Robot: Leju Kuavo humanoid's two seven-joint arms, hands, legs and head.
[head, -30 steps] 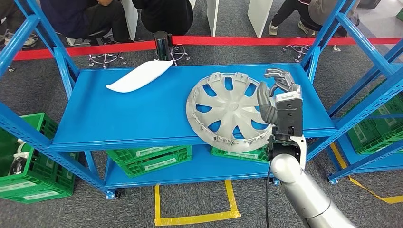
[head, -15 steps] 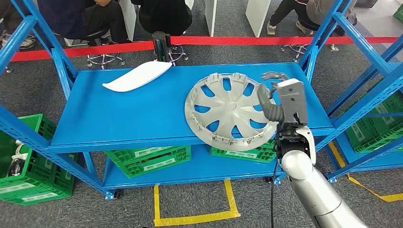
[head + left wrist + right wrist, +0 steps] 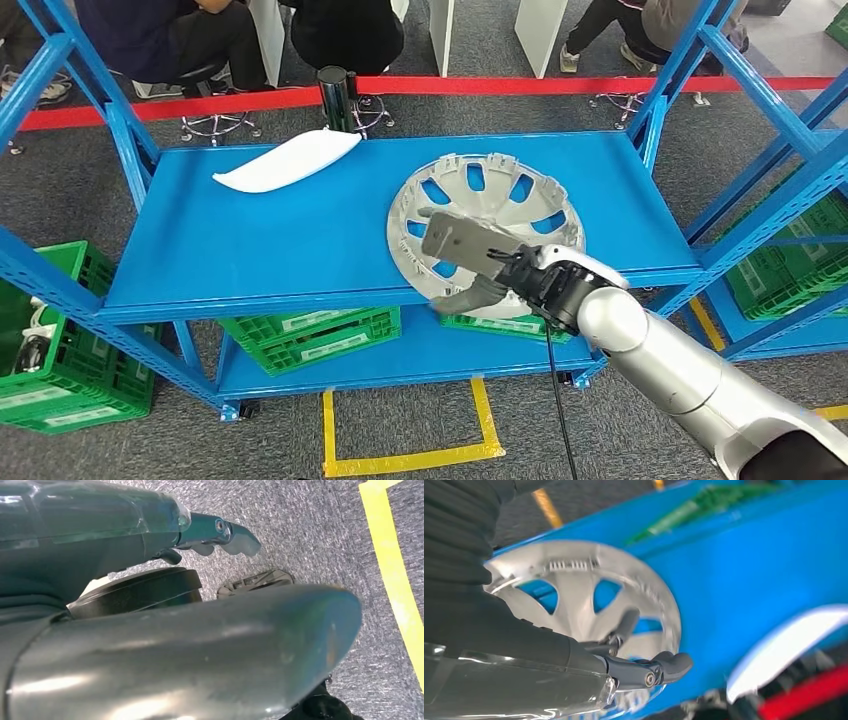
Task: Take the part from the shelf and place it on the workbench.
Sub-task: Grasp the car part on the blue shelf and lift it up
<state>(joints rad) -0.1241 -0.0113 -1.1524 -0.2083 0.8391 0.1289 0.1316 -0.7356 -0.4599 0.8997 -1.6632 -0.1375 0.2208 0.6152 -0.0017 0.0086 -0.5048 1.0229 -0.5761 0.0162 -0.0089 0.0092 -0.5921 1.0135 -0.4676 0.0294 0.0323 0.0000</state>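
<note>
My right robot hand hovers over the hubcap, fingers apart, holding nothing; it looks light, stiff, slippery plastic, so I'd take its overhanging rim.

hubcap silver-grey | shelf blue | crates green | barrier tape red

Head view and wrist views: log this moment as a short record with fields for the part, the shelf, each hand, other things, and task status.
part: silver wheel cover lying on the upper shelf level, its near edge overhanging the front lip
shelf: blue metal rack
right hand: right hand over the cover's near side, thumb still clear of the rim; firm grip cannot be confirmed
left hand: left hand hanging over grey carpet, holding nothing visible
other things: white curved panel at the shelf's back left; green crates on the lower level
task status: cover not yet lifted off the shelf
</note>
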